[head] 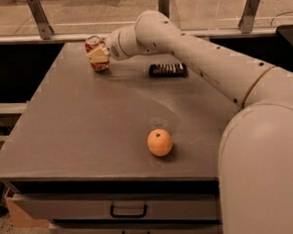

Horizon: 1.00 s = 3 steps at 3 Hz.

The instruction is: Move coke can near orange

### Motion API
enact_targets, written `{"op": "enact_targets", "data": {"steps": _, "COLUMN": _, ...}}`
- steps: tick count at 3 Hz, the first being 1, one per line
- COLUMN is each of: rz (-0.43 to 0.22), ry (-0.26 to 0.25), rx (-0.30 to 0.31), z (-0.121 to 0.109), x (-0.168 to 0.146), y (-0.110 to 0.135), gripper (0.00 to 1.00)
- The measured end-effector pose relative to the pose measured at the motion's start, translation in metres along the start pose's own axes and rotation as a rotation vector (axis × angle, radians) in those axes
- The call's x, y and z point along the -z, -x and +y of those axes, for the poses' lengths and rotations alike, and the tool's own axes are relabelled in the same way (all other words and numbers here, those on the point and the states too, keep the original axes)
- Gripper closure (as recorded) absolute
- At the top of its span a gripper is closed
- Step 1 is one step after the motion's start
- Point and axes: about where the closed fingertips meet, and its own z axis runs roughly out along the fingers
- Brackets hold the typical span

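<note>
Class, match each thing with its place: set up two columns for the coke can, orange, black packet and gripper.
1 coke can
2 orange
3 black packet
4 gripper

A near the front edge of the table
B at the coke can
C far left of the table
D far side, beneath the arm

Pairs: 1-C, 2-A, 3-D, 4-B

A matt grey, smooth finish is seen on the table [87,127] top. The coke can [95,43] is made of glossy red metal. The orange [160,142] is covered by smooth, faintly shiny skin. The gripper [99,55], positioned at the can near the far left corner, is moulded in matt cream plastic.
</note>
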Motion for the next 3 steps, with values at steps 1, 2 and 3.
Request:
{"op": "enact_targets", "data": {"steps": 1, "rz": -0.063, "ry": 0.019, "rx": 0.046, "z": 0.007, "x": 0.035, "y": 0.017, "gripper": 1.0}}
{"op": "enact_targets", "data": {"steps": 2, "rz": -0.078, "ry": 0.062, "rx": 0.139, "z": 0.029, "x": 0.097, "y": 0.018, "gripper": 1.0}}
{"op": "enact_targets", "data": {"steps": 3, "rz": -0.01, "ry": 0.067, "rx": 0.167, "z": 0.046, "x": 0.167, "y": -0.016, "gripper": 1.0}}
